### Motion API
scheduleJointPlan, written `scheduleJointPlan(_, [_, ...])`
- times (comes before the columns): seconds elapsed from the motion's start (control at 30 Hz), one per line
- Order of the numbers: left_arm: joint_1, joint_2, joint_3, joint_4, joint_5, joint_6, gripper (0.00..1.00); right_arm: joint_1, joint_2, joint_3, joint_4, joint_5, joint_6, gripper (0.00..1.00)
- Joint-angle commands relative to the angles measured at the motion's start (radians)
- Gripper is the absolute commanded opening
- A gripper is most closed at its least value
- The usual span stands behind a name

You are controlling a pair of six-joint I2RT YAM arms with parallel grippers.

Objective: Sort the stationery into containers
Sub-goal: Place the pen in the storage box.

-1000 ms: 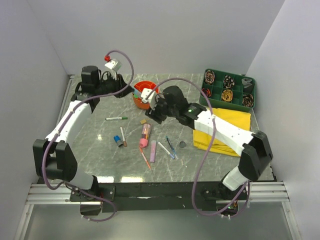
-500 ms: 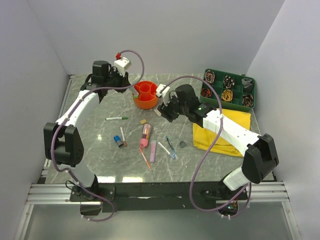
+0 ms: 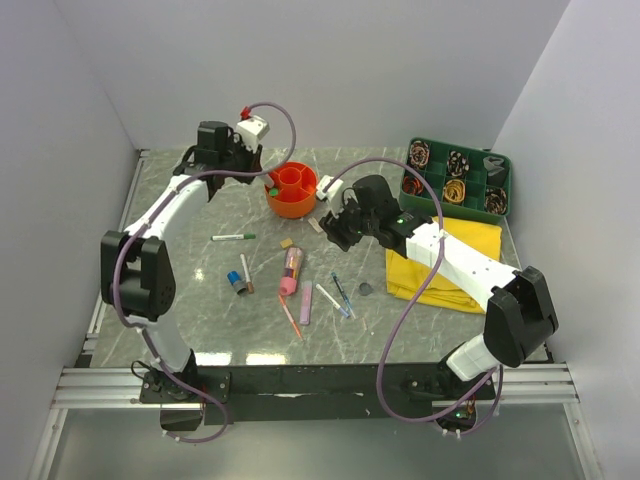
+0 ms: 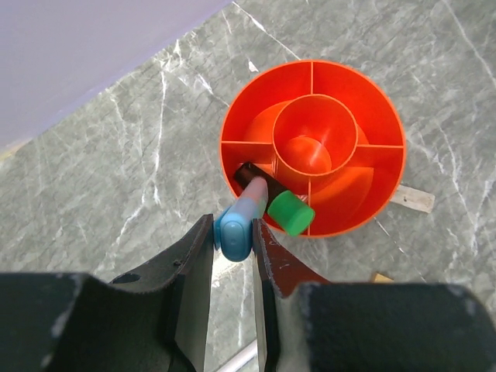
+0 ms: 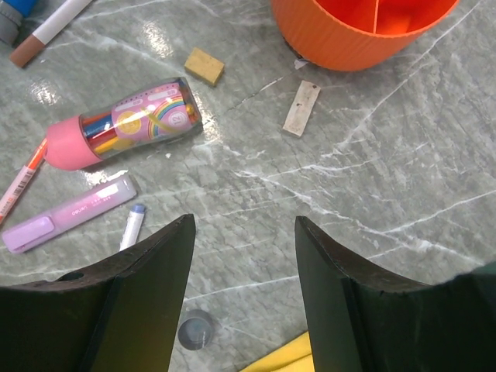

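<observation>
Swung across, left gripper (image 4: pixel 232 239) clamps a seemingly light, stiff blue-ended plastic marker (image 4: pixel 243 213) by its top, round orange plastic organiser (image 4: pixel 364 180) just ahead; right gripper (image 5: pixel 244 229) gapes empty.

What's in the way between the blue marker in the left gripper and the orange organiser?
Nothing visible. The blue marker, clamped in the left gripper, points its pinkish end into a ring compartment of the orange organiser. A green cap stands close beside that end in the organiser and might get brushed.
</observation>
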State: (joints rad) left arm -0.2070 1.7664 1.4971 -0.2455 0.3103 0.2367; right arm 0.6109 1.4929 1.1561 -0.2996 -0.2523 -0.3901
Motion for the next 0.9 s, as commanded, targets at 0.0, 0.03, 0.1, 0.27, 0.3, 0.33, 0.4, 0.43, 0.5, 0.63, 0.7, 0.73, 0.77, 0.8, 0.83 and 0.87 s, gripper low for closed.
scheduleJointPlan(0.0, [-0.032, 0.037, 0.054, 0.031, -0.031, 0.035, 0.01, -0.008, -0.046, -0.009, 0.039, 0.002, 0.004, 0.62])
scheduleJointPlan(0.03, [-0.041, 0.05, 0.055, 0.032, -0.033, 0.036, 0.01, -0.01, -0.046, -0.009, 0.042, 0.005, 0.003, 0.62])
scheduleJointPlan(0.1, [-0.051, 0.06, 0.055, 0.035, -0.042, 0.038, 0.01, -0.01, -0.046, -0.009, 0.042, 0.007, 0.002, 0.62])
scheduleJointPlan(0.27, [-0.063, 0.093, 0.052, 0.045, -0.056, 0.027, 0.01, -0.011, -0.045, -0.01, 0.043, 0.012, 0.0, 0.62])
scheduleJointPlan(0.3, [-0.063, 0.097, 0.051, 0.046, -0.062, 0.027, 0.02, -0.013, -0.048, -0.012, 0.043, 0.013, -0.001, 0.62])
scheduleJointPlan(0.33, [-0.063, 0.099, 0.049, 0.049, -0.062, 0.026, 0.05, -0.013, -0.046, -0.012, 0.042, 0.015, -0.001, 0.62])
scheduleJointPlan(0.4, [-0.063, 0.099, 0.048, 0.052, -0.068, 0.021, 0.13, -0.016, -0.046, -0.013, 0.043, 0.013, 0.002, 0.62])
scheduleJointPlan(0.43, [-0.063, 0.099, 0.048, 0.055, -0.068, 0.016, 0.19, -0.014, -0.045, -0.012, 0.045, 0.013, 0.003, 0.62])
scheduleJointPlan(0.5, [-0.063, 0.1, 0.046, 0.066, -0.071, 0.003, 0.41, -0.014, -0.042, -0.012, 0.047, 0.007, 0.008, 0.62])
scheduleJointPlan(0.63, [-0.069, 0.102, 0.055, 0.066, -0.054, -0.007, 0.57, -0.014, -0.03, -0.001, 0.044, 0.002, 0.01, 0.62])
scheduleJointPlan(0.7, [-0.068, 0.087, 0.066, 0.069, -0.047, -0.025, 0.6, -0.014, -0.026, 0.01, 0.043, 0.004, 0.008, 0.62])
scheduleJointPlan(0.73, [-0.068, 0.079, 0.069, 0.071, -0.05, -0.034, 0.61, -0.014, -0.025, 0.017, 0.037, 0.004, 0.007, 0.62])
scheduleJointPlan(0.77, [-0.068, 0.07, 0.081, 0.069, -0.054, -0.048, 0.61, -0.014, -0.023, 0.022, 0.036, 0.004, 0.004, 0.62])
scheduleJointPlan(0.8, [-0.066, 0.045, 0.089, 0.068, -0.057, -0.053, 0.62, -0.014, -0.022, 0.025, 0.028, 0.002, 0.003, 0.62])
scheduleJointPlan(0.83, [-0.066, 0.027, 0.095, 0.06, -0.072, -0.057, 0.63, -0.014, -0.022, 0.034, 0.022, -0.001, 0.002, 0.62])
scheduleJointPlan(0.87, [-0.065, 0.009, 0.1, 0.06, -0.083, -0.059, 0.64, -0.013, -0.019, 0.04, 0.014, -0.002, -0.004, 0.62])
